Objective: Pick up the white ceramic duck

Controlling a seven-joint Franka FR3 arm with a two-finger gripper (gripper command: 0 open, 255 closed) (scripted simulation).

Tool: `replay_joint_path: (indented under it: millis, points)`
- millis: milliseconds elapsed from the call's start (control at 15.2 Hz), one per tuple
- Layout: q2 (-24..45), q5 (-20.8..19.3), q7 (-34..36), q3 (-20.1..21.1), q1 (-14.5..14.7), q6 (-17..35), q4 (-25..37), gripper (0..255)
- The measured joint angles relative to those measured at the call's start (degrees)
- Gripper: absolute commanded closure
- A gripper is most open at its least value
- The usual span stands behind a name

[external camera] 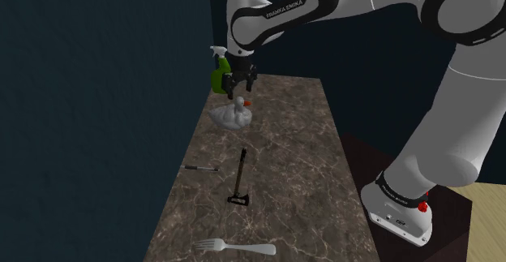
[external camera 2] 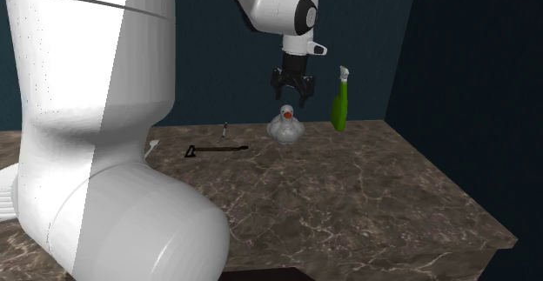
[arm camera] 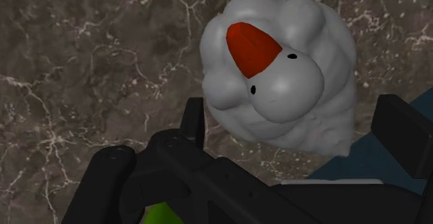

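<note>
Duck [external camera: 231, 114]: whitish, red-orange beak, upright on the marbled bench [external camera: 292, 171]
Gripper [external camera: 239, 92]: just above the duck, fingers spread wide, clasping nothing
Spray bottle [external camera: 217, 72]: green, just behind the duck, partly hidden by the gripper in the shoulder view
Hammer [external camera: 240, 179]: lying well apart from the duck
Slim tool [external camera: 200, 168]: well apart from the duck, too small to identify

Near the middle of the frame you have the duck [arm camera: 312, 42], pale grey-white with an orange-red beak and two small black eyes, sitting on the dark, white-veined marble countertop [arm camera: 90, 56]. Your gripper [arm camera: 297, 115] has its black fingers [arm camera: 195, 122] spread wide, the duck between and beyond their tips, unclasped. A dark blue patch [arm camera: 350, 166] shows beside the duck, and a sliver of bright green [arm camera: 157, 214] peeks from under the hand
</note>
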Motion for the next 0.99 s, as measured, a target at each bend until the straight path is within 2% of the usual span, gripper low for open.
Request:
replay_joint_path:
  millis: [462,528,990]
  points:
    - [3.0,-0.1,0.0,0.1,0.3,4.3,-1.3,0]
    - [3.1,-0.1,0.0,0.1,0.3,4.5,-1.3,255]
    - [3.2,-0.1,0.0,0.1,0.3,4.7,-1.3,255]
